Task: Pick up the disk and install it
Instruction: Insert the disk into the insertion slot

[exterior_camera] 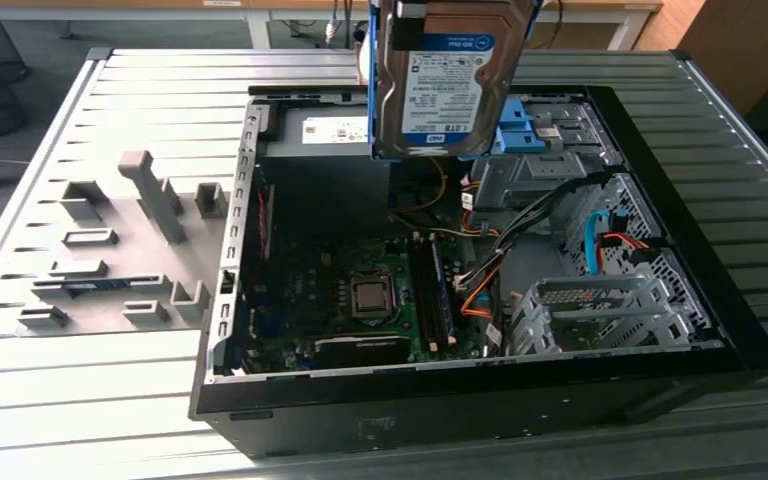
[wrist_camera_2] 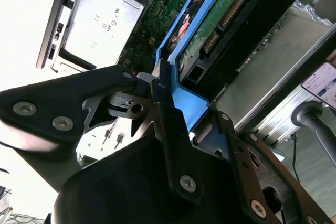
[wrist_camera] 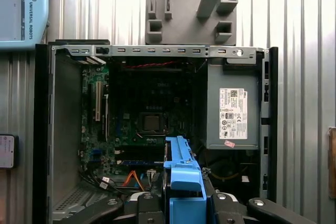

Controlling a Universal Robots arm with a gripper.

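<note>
The disk [exterior_camera: 444, 85], silver-grey with a white-and-blue label and blue rails, hangs upright in the air over the back of the open computer case [exterior_camera: 491, 405]. In the second wrist view my gripper [wrist_camera_2: 157, 94] is shut on the disk's blue rail [wrist_camera_2: 181, 90], and the drive's green circuit side [wrist_camera_2: 218, 22] faces the camera. The first wrist view looks straight down into the case, with the disk's blue edge [wrist_camera: 184, 174] held in the gripper [wrist_camera: 184, 205]. The disk touches nothing in the case.
Inside the case lie the motherboard [exterior_camera: 357, 290], a grey power supply [wrist_camera: 233, 108], cables, a blue bracket in a bay [exterior_camera: 534, 130] and a metal drive cage [exterior_camera: 598, 310]. A grey fixture plate with blocks [exterior_camera: 131, 250] sits on the slatted table at the exterior view's left.
</note>
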